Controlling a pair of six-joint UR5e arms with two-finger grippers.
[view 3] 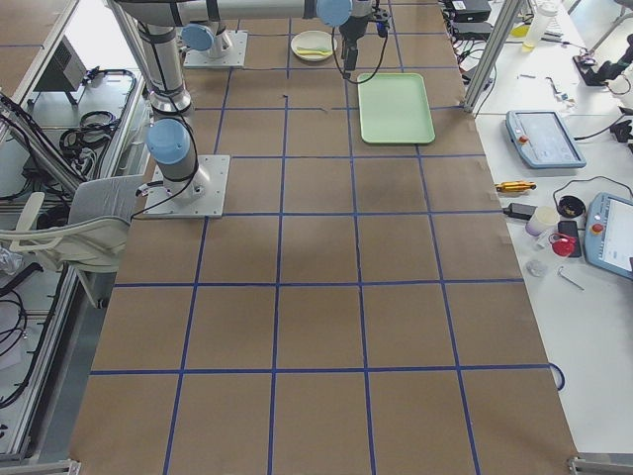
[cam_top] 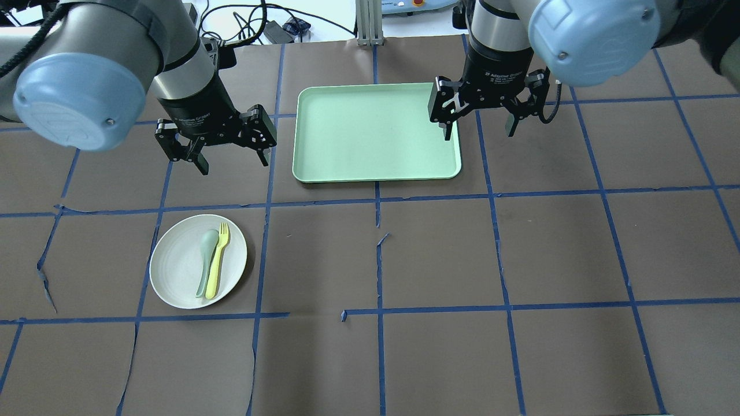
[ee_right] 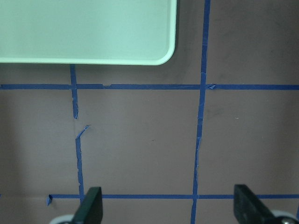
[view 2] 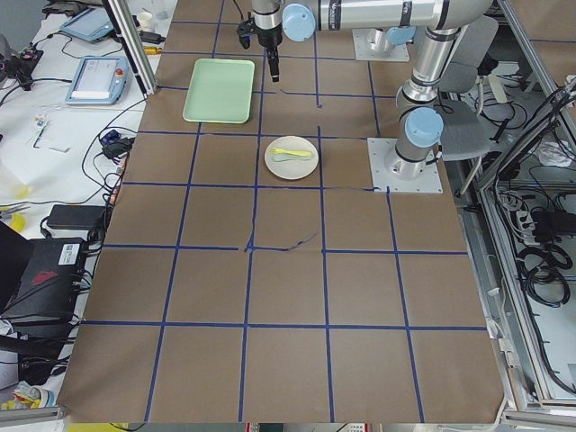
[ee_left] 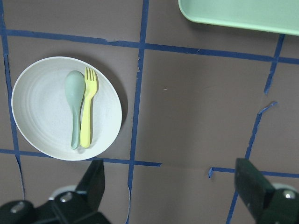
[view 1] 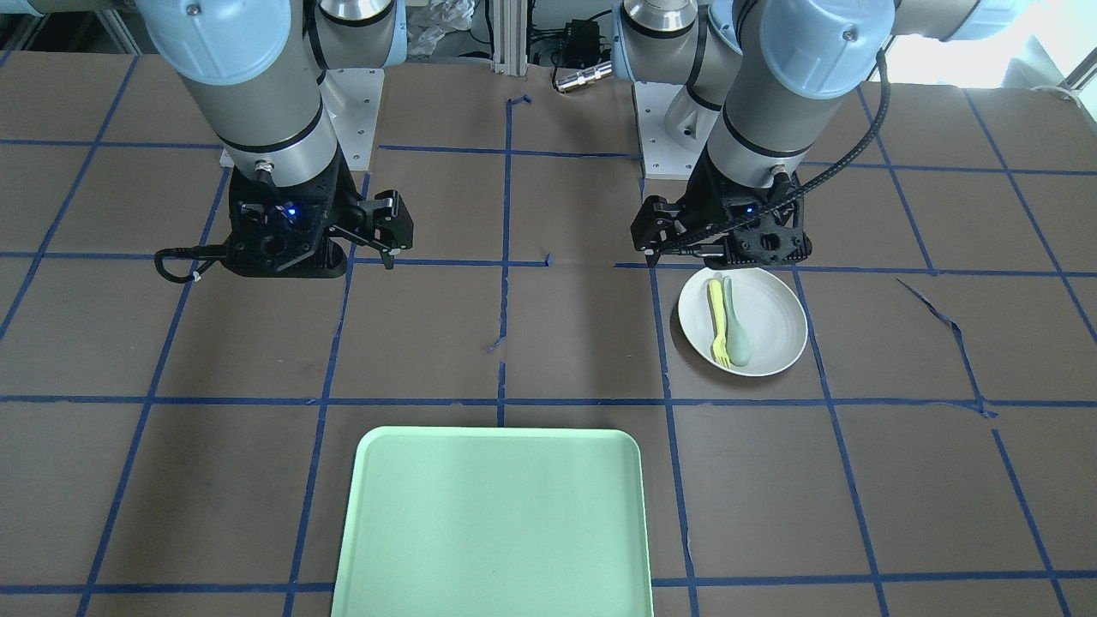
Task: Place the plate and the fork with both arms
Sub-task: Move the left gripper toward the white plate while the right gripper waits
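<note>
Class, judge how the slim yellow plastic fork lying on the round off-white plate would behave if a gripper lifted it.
The slim yellow plastic fork looks thin, so probably light and stiff. It lies flat on the round off-white plate, against the pale grey-green spoon, so pinching it may slide it or nudge the spoon.

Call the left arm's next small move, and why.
Probably shift the left gripper over the plate and lower toward the yellow fork. It and the right gripper hang open and empty; the plate lies on the left gripper's side, fork beside the grey-green spoon on it; the mint-green tray holds nothing.
</note>
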